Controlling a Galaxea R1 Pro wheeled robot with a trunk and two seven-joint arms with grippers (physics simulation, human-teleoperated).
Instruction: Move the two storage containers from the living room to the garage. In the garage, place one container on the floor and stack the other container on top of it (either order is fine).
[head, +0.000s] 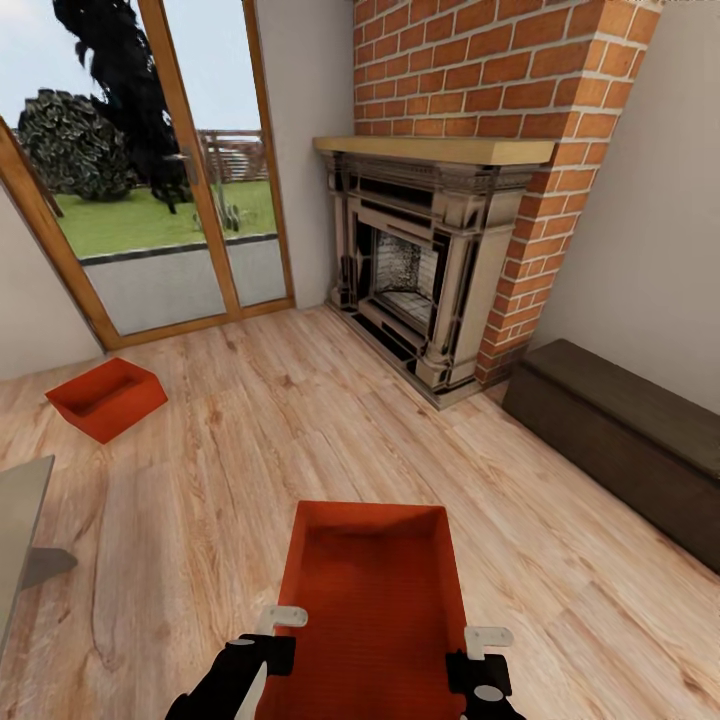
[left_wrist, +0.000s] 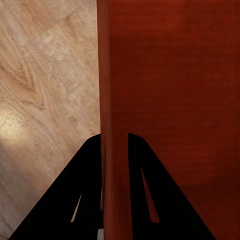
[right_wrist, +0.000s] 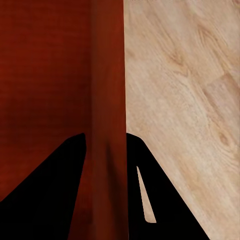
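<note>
— Where are the bins?
— One storage container (head: 372, 590) sits near, centre, over the wood-plank floor (head: 250, 440); the second container (head: 106, 398) lies far left, by the glass doors (head: 170, 180).
— And the jaws?
— The left gripper (left_wrist: 115, 150) is clamped on the near bin's left wall, the right gripper (right_wrist: 106, 150) on its right wall.
— Surroundings?
— A brick fireplace (head: 420, 290) stands far ahead, a dark chest (head: 620, 440) right.

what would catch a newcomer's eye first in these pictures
An orange-red storage container sits low and centre in the head view, its two side walls straddled by the left gripper and the right gripper. A second container lies on the wood-plank floor by the glass doors, left of the brick fireplace.
</note>
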